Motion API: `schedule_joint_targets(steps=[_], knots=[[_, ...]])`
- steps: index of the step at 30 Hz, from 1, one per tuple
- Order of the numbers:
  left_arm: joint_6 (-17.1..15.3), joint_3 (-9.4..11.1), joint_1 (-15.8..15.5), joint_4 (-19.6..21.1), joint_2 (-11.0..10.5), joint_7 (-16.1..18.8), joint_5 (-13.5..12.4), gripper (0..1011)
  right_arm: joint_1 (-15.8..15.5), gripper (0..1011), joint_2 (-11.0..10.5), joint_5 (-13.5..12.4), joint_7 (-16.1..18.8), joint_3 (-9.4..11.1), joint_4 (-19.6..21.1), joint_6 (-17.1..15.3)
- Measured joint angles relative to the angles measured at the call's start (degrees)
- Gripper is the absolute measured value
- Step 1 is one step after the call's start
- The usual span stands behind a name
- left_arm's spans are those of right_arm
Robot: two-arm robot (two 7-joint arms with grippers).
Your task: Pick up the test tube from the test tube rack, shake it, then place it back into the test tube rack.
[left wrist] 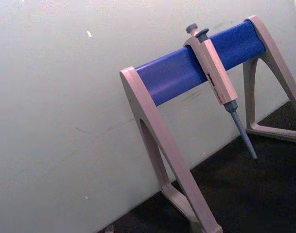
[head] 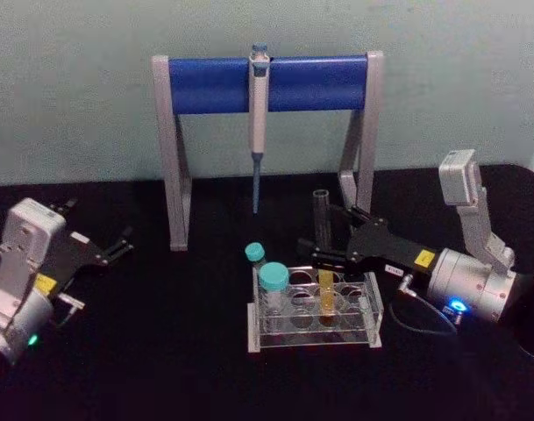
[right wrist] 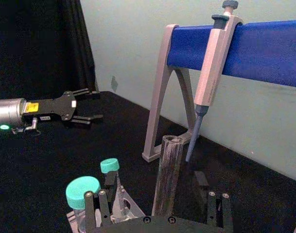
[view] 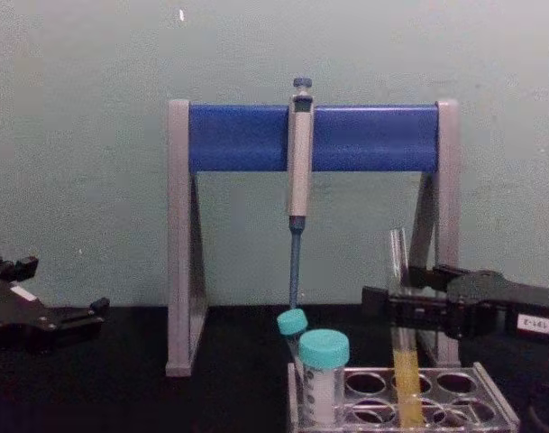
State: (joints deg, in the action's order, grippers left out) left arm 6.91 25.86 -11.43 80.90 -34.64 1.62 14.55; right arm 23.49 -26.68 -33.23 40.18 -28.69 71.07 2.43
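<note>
A black table [head: 161, 368] runs up to a pale green wall [head: 74, 88]. The right gripper [head: 322, 248] reaches in from the right, level with the middle of the test tube [head: 323, 230], one finger on each side of the glass. In the chest view the fingers [view: 382, 302] seem to sit right against the tube [view: 399, 271], but they are open and only bracket it. The right wrist view shows the tube [right wrist: 168, 174] rising upright between the two fingers [right wrist: 217, 206].

The tube stands in a hole toward the right of the test tube rack [head: 372, 326], its yellow liquid down inside the rack and its open mouth well above the top plate. Two shorter teal-capped tubes [head: 273, 289] stand at the left end of the same rack.

Behind the rack stands a grey stand [head: 174, 158] with a blue crossbar, and a pipette [head: 259, 123] hangs from the bar with its tip pointing down, clear of the table.

The left gripper [head: 119, 246] rests at the left side of the table, well apart from the rack, its fingers spread and holding nothing.
</note>
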Motion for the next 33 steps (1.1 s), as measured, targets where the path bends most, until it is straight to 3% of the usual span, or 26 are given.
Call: schedule_joint_targets(steps=[10, 19, 26, 27, 29, 33], knots=[[0.0, 0.0, 0.0, 0.0, 0.0, 0.0, 0.0, 1001, -0.06, 1000, -0.03, 0.04, -0.11, 0.01, 0.11, 0.0], [0.0, 0.0, 0.0, 0.0, 0.0, 0.01, 0.0, 1001, -2.69, 1000, -0.96, 0.48, -3.33, 2.38, 5.19, 2.36], [0.0, 0.0, 0.0, 0.0, 0.0, 0.01, 0.0, 1001, -7.04, 1000, -1.53, 3.01, -11.83, 6.54, 11.79, 4.69], [0.0, 0.0, 0.0, 0.0, 0.0, 0.0, 0.0, 1001, -8.21, 1000, -1.52, 4.3, -14.92, 7.46, 13.26, 4.61], [0.0, 0.0, 0.0, 0.0, 0.0, 0.01, 0.0, 1001, -9.71, 1000, -1.41, 5.98, -19.19, 8.73, 15.04, 3.77], [0.0, 0.0, 0.0, 0.0, 0.0, 0.0, 0.0, 1001, -11.42, 1000, -0.89, 7.75, -24.23, 10.14, 16.3, 1.19]])
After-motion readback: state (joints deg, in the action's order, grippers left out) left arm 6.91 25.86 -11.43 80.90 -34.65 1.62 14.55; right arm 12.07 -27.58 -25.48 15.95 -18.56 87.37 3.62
